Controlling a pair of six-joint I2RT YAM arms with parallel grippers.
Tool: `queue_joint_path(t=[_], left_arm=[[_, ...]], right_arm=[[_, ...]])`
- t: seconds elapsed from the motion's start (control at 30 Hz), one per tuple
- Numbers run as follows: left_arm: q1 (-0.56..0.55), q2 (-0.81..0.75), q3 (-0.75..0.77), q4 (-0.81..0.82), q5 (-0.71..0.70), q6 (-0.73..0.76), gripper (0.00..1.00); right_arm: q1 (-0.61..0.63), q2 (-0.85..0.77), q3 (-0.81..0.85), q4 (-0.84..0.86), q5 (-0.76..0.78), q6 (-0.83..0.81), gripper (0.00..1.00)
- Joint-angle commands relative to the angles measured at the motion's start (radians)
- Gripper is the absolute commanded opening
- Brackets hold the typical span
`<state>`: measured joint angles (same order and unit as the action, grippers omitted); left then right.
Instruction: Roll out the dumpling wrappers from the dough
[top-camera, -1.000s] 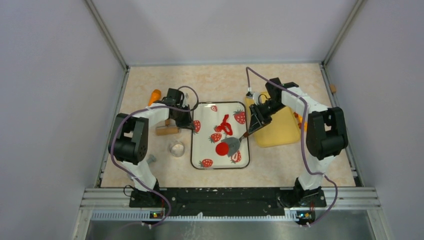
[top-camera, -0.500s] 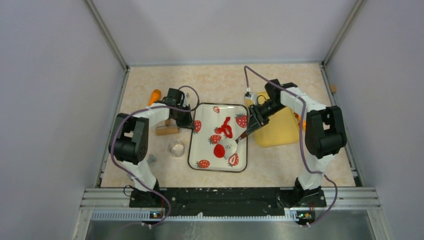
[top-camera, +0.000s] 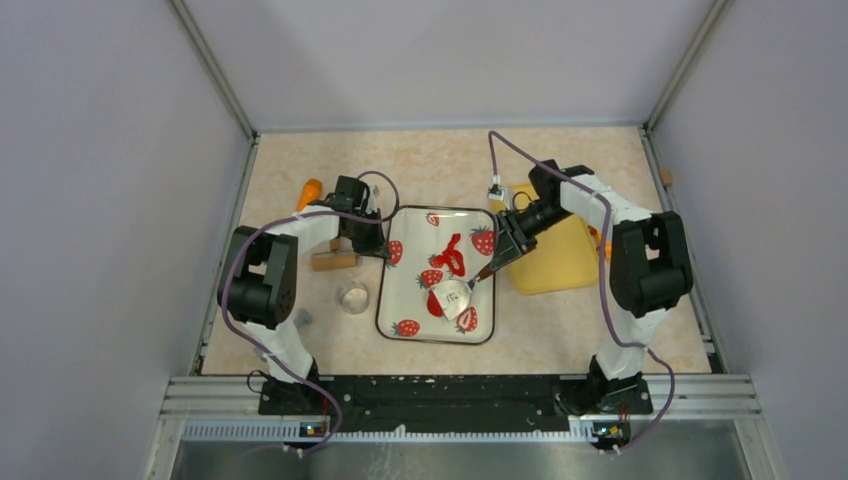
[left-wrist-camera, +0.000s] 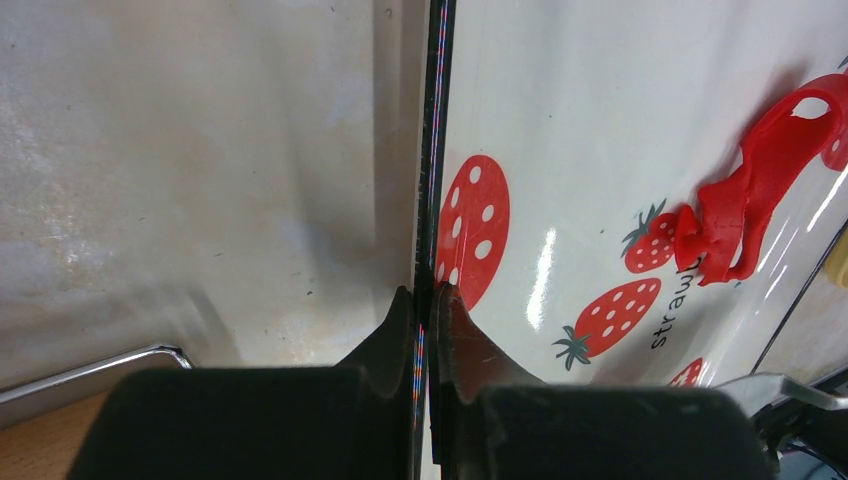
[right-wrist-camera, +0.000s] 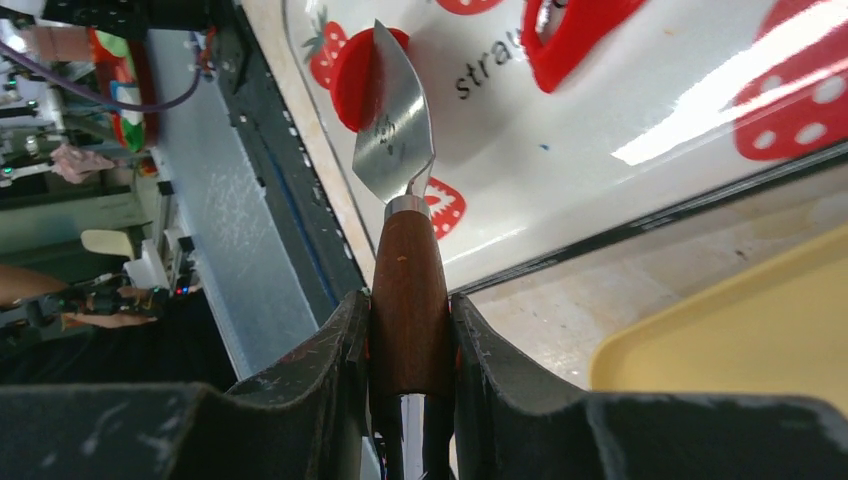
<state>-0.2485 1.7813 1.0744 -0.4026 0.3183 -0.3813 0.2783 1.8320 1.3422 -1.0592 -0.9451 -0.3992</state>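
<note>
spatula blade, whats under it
A round red dumpling wrapper on the strawberry tray. One side of it shows beside the spatula blade, the rest is covered. Whether the blade touches it cannot be told.

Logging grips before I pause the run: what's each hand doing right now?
Left hand: closed on the black rim of the strawberry-printed white tray.
Right hand: closed on the wooden-handled metal spatula.

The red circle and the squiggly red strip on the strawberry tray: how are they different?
The red circle is a neat flat disc; the squiggly strip is ragged and curled, with a hole. The circle is partly hidden by the spatula; the strip lies clear of it, farther back on the tray. Both are bright red.
</note>
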Motion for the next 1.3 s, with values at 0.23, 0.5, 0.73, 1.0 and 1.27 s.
queue_joint_path(t=[0.23,0.5,0.73,1.0,1.27], left_arm=[[-0.002,-0.022,0.02,0.022,-0.018,0.016,0.0],[-0.003,-0.027,0.003,0.038,0.005,0.006,0.0],[-0.003,-0.022,0.007,0.041,0.029,0.005,0.0],[-0.003,-0.028,0.01,0.038,0.025,0.024,0.0],[-0.002,-0.025,0.055,0.005,0.017,0.082,0.0]], right_arm=[[-0.03,-0.058,0.009,0.096,0.231,0.043,0.0],[0.016,-0.044,0.002,0.113,0.281,0.058,0.0],[0.055,-0.001,0.015,0.137,0.262,0.084,0.0],[0.055,0.037,0.052,0.119,0.123,0.069,0.0],[0.042,0.026,0.052,0.047,-0.083,-0.009,0.0]])
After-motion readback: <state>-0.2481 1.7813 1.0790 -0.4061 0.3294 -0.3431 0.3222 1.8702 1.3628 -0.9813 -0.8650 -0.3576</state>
